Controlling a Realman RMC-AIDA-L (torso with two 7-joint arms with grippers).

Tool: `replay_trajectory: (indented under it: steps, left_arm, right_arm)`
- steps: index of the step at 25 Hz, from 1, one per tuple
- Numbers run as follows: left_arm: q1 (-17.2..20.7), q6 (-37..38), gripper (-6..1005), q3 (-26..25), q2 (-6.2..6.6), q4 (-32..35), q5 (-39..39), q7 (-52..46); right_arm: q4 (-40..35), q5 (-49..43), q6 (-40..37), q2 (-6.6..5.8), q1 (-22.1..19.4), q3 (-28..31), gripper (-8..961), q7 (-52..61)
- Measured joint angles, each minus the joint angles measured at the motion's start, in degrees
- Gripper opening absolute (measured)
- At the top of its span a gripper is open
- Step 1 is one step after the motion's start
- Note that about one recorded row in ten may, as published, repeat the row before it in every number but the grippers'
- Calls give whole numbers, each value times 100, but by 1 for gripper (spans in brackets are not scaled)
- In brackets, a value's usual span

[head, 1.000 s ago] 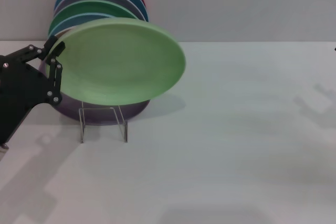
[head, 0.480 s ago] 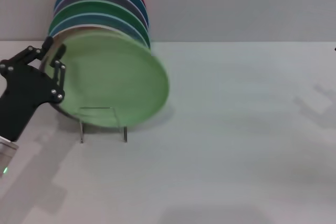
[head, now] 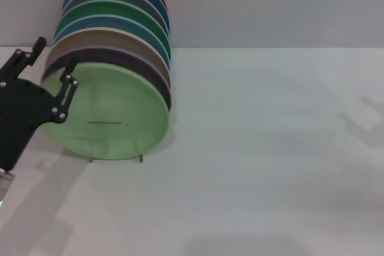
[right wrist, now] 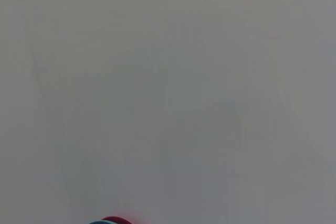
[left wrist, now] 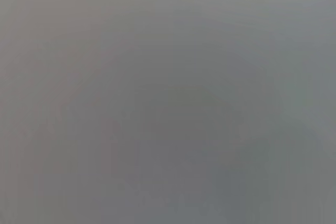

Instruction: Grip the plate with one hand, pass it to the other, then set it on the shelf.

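The light mint-green plate stands upright on edge in the thin metal wire shelf at the left of the table, leaning back against a row of other plates. The shelf's thin front wire crosses the plate's face. My left gripper, black, is at the plate's upper left rim with its fingers spread apart, one finger in front of the rim and the other behind it. The left wrist view shows only flat grey. My right gripper is out of view.
Behind the mint plate stands a row of upright plates: lilac, tan, blue, emerald green, purple-grey, teal and red. The red plate's rim shows in the right wrist view. The white table stretches to the right, with a grey wall behind.
The plate swung from a tilted, raised pose down to upright in the shelf against the row. My left gripper drew left and its fingers spread off the rim.
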Motion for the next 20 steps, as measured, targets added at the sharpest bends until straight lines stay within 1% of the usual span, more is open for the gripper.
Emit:
replay_trajectory:
  steps: [4, 6, 8, 11, 14, 16, 18, 20]
  left_arm:
    - [185, 41, 441, 59, -16, -105, 0, 470]
    - [343, 136, 457, 55, -23, -240, -12, 520]
    - [622, 250, 460, -65, -27, -564, -79, 318]
    - [879, 289, 465, -282, -56, -910, -383, -142]
    - [902, 275, 498, -302, -72, -906, -889, -592]
    - [884, 178, 519, -287, -72, -828, -1253, -985]
    - [881, -21, 530, -286, -72, -784, -1472, -1363]
    - [881, -60, 530, -280, -71, -767, -1490, -1403]
  right_arm:
    - [11, 2, 0, 0, 9, -1, 845, 19]
    - [12, 4, 1, 1, 12, 4, 845, 18]
    - [4, 14, 1, 7, 7, 24, 845, -68]
    - [-40, 47, 1, 26, -8, 29, 845, -423]
    - [-242, 190, 7, 56, -49, 31, 845, -1140]
    - [-559, 425, 7, 66, -81, 28, 845, -1739]
    - [-969, 692, 6, 74, -111, 29, 845, -2372]
    - [-1055, 777, 0, 79, -125, 32, 845, -2524]
